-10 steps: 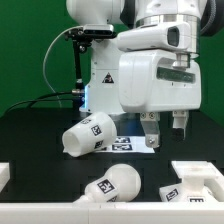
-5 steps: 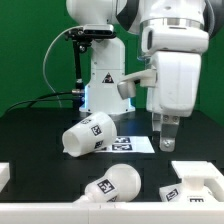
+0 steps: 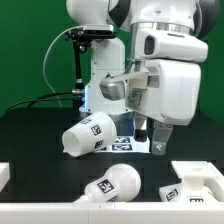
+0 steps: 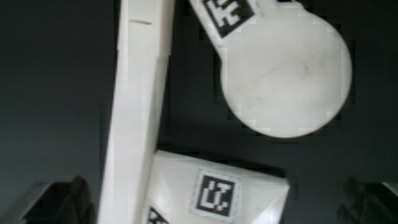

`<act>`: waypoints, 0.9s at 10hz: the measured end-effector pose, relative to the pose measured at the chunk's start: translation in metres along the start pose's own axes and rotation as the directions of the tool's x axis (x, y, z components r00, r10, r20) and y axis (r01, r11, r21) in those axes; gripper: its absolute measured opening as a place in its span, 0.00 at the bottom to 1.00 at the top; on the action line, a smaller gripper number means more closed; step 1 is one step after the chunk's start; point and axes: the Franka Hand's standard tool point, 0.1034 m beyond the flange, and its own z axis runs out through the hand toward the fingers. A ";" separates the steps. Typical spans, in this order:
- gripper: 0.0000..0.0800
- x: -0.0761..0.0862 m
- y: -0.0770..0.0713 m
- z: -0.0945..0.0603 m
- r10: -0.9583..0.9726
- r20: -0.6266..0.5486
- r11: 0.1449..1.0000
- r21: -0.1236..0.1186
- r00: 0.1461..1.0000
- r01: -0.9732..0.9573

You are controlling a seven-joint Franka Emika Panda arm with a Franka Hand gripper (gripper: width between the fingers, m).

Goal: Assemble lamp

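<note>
The lamp's parts lie loose on the black table. The tapered shade lies on its side at the middle left. The rounded bulb lies near the front and shows in the wrist view. The flat base sits at the exterior view's front right, and its tagged face shows in the wrist view. My gripper hangs over the table in front of the marker board, to the exterior view's right of the shade. It is open and holds nothing. In the wrist view the gripper shows dark fingers at both sides.
A white rail runs along the table's front edge and also shows in the wrist view. A white block stands at the exterior view's left edge. The robot's white body and a cable stand are behind.
The wrist has turned and the gripper has shifted toward the exterior view's left, now over the table in front of the marker board. The lamp parts have not moved.
</note>
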 end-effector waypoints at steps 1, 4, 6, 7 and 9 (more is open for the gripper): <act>0.87 -0.002 0.000 0.000 -0.011 0.003 1.000 0.001 1.000 0.011; 0.87 -0.008 -0.011 0.018 -0.003 0.006 0.999 0.040 1.000 0.003; 0.87 -0.010 -0.018 0.030 0.000 0.005 0.998 0.060 1.000 0.000; 0.87 -0.013 -0.022 0.035 0.006 0.005 0.998 0.069 1.000 -0.006; 0.87 -0.020 -0.029 0.045 0.018 0.006 0.996 0.085 1.000 -0.018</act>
